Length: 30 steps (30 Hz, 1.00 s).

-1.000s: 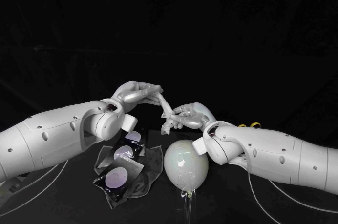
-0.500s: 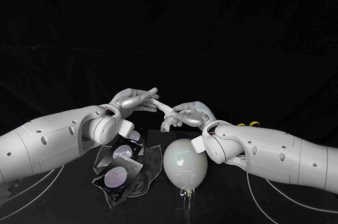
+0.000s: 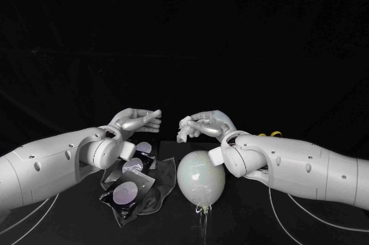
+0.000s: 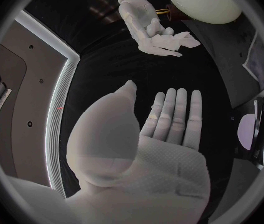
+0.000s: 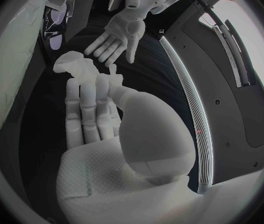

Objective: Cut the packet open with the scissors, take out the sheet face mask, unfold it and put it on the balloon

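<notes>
- Left hand (image 3: 137,120), centre of frame: fingers straight, released, holding nothing.
- Right hand (image 3: 201,125), just beside it: fingers curled in, holding the crumpled face mask.
- Balloon (image 3: 201,175) below them; packet (image 3: 129,187) lower left.

The balloon (image 3: 201,175) is pale, whitish and egg-shaped. It lies on its side on the black tabletop (image 3: 246,218), with its knotted neck pointing toward the near edge and a thin string trailing from the knot. Just beside it, on the robot's left, lies the packet (image 3: 130,191), a glossy dark wrapper, crumpled and spread flat, with three pale lilac round patches in a row along it. Its edge reaches the balloon's flank, though contact cannot be confirmed. The sheet face mask is not in it but in the right hand. Further back on the other side of the balloon, yellow loops that are probably the scissors (image 3: 271,135) peek out.
</notes>
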Motion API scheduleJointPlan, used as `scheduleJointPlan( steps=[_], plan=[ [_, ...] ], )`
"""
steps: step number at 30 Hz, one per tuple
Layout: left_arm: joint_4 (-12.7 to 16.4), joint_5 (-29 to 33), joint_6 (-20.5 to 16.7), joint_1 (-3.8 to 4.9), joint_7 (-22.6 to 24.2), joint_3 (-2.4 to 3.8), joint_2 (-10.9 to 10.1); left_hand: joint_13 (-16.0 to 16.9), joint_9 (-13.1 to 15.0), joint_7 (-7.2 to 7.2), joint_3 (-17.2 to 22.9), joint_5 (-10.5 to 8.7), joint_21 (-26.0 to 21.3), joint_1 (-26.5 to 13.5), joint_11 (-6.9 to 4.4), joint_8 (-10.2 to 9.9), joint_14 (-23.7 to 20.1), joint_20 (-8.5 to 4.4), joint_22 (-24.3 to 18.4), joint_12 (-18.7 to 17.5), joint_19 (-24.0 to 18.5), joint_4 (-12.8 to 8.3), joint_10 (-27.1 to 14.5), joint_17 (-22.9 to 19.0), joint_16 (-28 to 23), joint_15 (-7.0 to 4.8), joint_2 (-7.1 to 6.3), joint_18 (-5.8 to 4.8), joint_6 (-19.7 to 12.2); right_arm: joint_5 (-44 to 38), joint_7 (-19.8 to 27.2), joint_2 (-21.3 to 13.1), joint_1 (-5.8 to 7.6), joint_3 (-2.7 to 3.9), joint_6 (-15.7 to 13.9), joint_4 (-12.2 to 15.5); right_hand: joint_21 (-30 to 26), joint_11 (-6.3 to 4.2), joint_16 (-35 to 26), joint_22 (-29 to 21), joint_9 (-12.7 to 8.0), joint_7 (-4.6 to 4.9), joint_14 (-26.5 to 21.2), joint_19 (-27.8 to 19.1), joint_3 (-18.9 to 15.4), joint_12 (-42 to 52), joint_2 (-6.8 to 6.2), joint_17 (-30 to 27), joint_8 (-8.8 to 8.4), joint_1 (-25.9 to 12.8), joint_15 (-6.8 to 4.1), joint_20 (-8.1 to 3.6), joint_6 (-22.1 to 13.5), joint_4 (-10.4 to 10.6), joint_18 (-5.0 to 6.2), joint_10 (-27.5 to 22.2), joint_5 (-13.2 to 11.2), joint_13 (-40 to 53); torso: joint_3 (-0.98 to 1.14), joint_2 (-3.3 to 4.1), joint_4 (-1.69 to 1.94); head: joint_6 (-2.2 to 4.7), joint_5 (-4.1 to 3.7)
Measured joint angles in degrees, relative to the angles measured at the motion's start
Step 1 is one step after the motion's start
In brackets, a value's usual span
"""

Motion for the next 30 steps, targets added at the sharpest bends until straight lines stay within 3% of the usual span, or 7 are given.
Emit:
scheduleJointPlan(
  steps=[8,12,14,19,22,24,30],
  plan=[
    [1.5,-0.4,-2.0,-1.86,0.8,-0.09,-1.8,-0.6,-1.0,0.25,-1.9,0.00,-1.5,7.7,0.04,1.7,0.4,0.00,-1.4,0.9,0.8,-1.6,0.0,-1.2,-1.7,0.03,0.34,0.01,1.8,1.2,0.0,-0.1,0.00,0.00,-0.3,0.0,0.0,0.01,0.0,0.0,-0.1,0.16,0.0,0.0,0.0,0.0,-0.01,0.0,0.21,0.0,0.00,0.00,0.1,0.0,-0.02,0.0,0.2,0.0,-0.02,-0.03,0.04,-0.09,-0.13],
    [2.9,-1.8,-2.7,-2.39,1.6,-0.11,-2.4,-0.1,-0.8,0.74,-0.7,0.00,-1.8,11.8,-1.39,4.0,1.2,0.00,-1.7,2.8,1.2,-3.4,2.6,-1.3,-1.7,-0.83,0.99,0.00,5.1,1.6,0.0,-0.2,0.00,0.00,-0.5,-0.1,0.0,-0.02,0.0,0.2,-0.1,0.16,0.0,-0.1,0.0,0.0,-0.16,-0.1,0.21,-0.1,0.00,-0.08,0.1,0.0,-0.03,0.0,0.2,0.1,-0.03,-0.02,0.03,-0.09,-0.12],
    [3.9,-3.2,-3.0,-2.58,2.1,-0.11,-2.6,0.1,-0.6,-0.07,0.0,0.00,-1.8,13.3,-2.39,5.3,1.9,0.00,-1.9,3.5,1.5,-4.0,3.6,-1.3,-1.6,-1.52,1.49,0.00,7.3,1.8,0.0,-0.2,0.00,0.00,-0.6,-0.1,0.1,-0.10,0.0,0.3,-0.1,0.16,0.0,-0.3,0.0,0.0,-0.16,-0.1,0.21,-0.1,0.00,-0.10,0.1,0.0,-0.04,-0.1,0.2,0.1,-0.04,-0.01,0.03,-0.09,-0.07],
    [5.6,-7.1,-3.3,-2.81,3.4,-0.11,-2.4,0.1,-0.6,-1.30,-1.5,0.00,-1.8,11.9,-3.43,6.3,3.3,-0.08,-2.0,4.0,3.0,-2.1,5.9,-0.9,-0.7,-2.45,-0.50,0.01,9.5,2.1,-0.1,-0.1,0.00,0.00,-0.7,-0.2,0.3,-0.11,0.0,0.4,0.0,0.22,0.0,-0.4,0.0,0.0,-0.24,-0.1,0.21,-0.2,0.00,0.00,0.1,0.0,-0.06,-0.1,0.2,0.1,-0.07,0.01,0.03,-0.09,0.03],
    [6.1,-9.6,-3.4,-2.89,4.1,-0.11,-1.8,0.0,-1.4,-1.15,-1.7,0.00,-1.8,11.2,-3.38,6.0,4.0,-0.25,-2.0,4.0,4.2,-0.5,6.1,-0.8,-0.4,-2.48,0.69,0.10,9.3,2.2,-0.1,0.0,0.00,0.00,-0.7,-0.2,0.3,-0.11,0.0,0.6,0.0,0.23,0.0,-0.4,0.2,0.0,-0.30,-0.1,0.21,-0.3,0.00,0.00,0.1,-0.2,-0.07,-0.1,0.2,0.1,-0.07,0.00,0.01,-0.14,0.09],
    [6.4,-11.2,-3.4,-2.92,4.6,-0.10,-1.3,-0.1,-2.1,-0.78,-2.5,0.00,-1.8,9.8,-3.31,5.1,4.2,-0.19,-2.0,4.0,4.7,0.4,6.2,-0.7,-0.2,-2.34,0.42,0.93,8.3,2.2,-0.2,0.0,0.00,0.00,-0.7,-0.1,0.3,-0.11,0.0,0.6,0.0,0.23,0.0,-0.4,0.2,0.0,-0.30,-0.1,0.21,-0.3,0.00,0.00,0.1,-0.2,-0.07,-0.1,0.2,0.1,-0.07,-0.01,0.01,-0.16,0.13],
    [6.3,-14.2,-3.7,-2.95,5.8,-0.08,-0.1,-0.6,-3.2,-0.17,-3.8,0.00,-1.8,9.0,-2.60,4.0,4.0,-0.20,-2.3,2.8,4.7,0.2,5.0,-0.7,-0.1,-2.13,0.25,1.10,7.1,2.1,-0.5,0.0,0.01,0.00,-0.6,0.2,0.7,-0.02,0.2,1.0,0.0,0.23,0.1,-0.4,0.3,0.0,-0.29,-0.1,0.19,-0.3,-0.13,0.00,0.0,-0.3,0.52,-0.2,0.2,0.2,-0.03,-0.03,-0.05,-0.10,0.13]
  ],
)
